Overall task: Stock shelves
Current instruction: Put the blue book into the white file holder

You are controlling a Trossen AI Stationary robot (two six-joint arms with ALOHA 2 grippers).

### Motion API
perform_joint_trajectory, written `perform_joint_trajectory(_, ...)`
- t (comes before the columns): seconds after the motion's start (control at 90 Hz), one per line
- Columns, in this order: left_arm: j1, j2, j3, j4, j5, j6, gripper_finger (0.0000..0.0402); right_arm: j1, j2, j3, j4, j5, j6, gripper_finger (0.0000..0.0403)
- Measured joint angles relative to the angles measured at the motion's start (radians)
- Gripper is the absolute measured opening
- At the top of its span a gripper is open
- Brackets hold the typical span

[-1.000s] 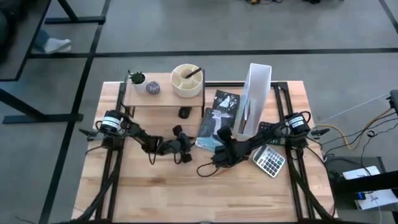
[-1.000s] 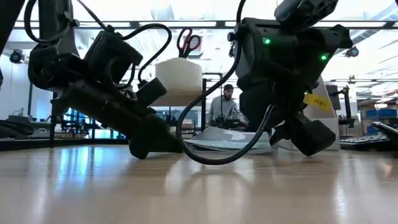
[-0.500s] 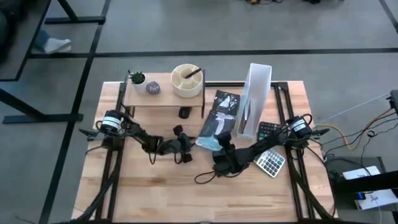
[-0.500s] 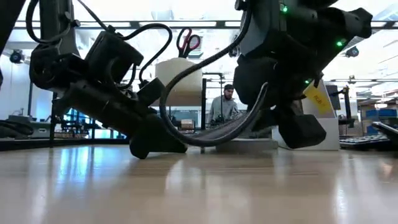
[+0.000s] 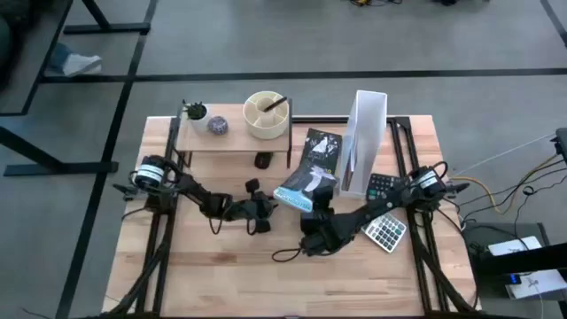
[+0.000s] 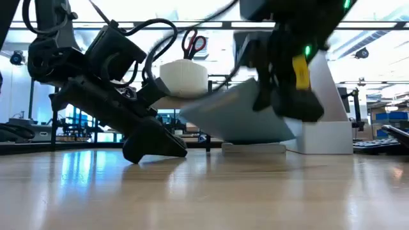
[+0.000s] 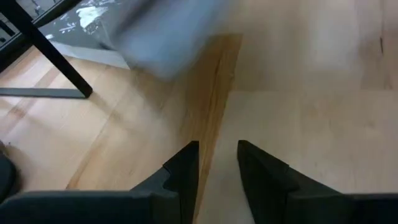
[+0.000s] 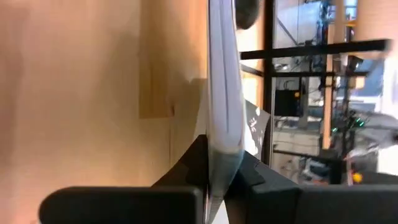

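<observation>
My right gripper (image 5: pixel 312 204) is shut on a thin pale-blue book (image 5: pixel 304 185), which slants up over the table's middle (image 6: pixel 239 118). A second, dark book (image 5: pixel 323 146) lies flat behind it, beside the white file holder (image 5: pixel 363 133). The shelves (image 5: pixel 232 142), a low light-wood board on black legs at the far left, carry a small plant, a ball and a white round organiser. My left gripper (image 5: pixel 258 215) sits low over the table left of the book, its fingers (image 7: pixel 186 174) a narrow gap apart with nothing between them. My right gripper pinches the pale-blue book by its near edge (image 8: pixel 222 146) between its two fingers (image 8: pixel 198 163), one on each cover. The fingers come roughly level from the table's near right. The book is tilted, its held end raised off the table, its far part over the dark book.
A light calculator (image 5: pixel 384 232) and a dark one (image 5: pixel 383 184) lie at the right, near the right arm. A small dark object (image 5: pixel 262 160) lies under the shelves' front edge. Bare wood runs along the near edge.
My right gripper has drawn back toward the table's near edge and risen, taking the pale-blue book with it. The book, which lay flat on the dark one, is now tipped up, still partly over the dark book.
</observation>
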Motion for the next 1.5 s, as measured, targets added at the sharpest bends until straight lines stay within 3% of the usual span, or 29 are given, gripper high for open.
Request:
perform_joint_trajectory(0.289,-0.012,-0.001,0.000,-0.001,-0.005,-0.026,0.0098,0.040,-0.133,0.150,-0.249,0.020,0.299,0.0003)
perform_joint_trajectory(0.656,-0.012,-0.003,0.000,0.000,-0.002,-0.044,0.0098,0.045,-0.464,0.187,-0.288,0.036,0.528,0.0002)
perform_joint_trajectory(0.889,-0.012,-0.003,0.000,0.001,-0.001,-0.049,0.0098,0.045,-0.671,0.187,-0.284,0.095,0.567,0.0002)
perform_joint_trajectory(1.178,-0.012,-0.003,0.000,0.002,0.001,-0.054,0.0098,0.044,-0.894,0.187,-0.252,0.297,0.605,0.0002)
perform_joint_trajectory(1.5,-0.012,-0.004,0.000,0.003,0.002,-0.068,0.0098,0.041,-0.965,0.187,-0.341,0.356,0.626,0.0002)
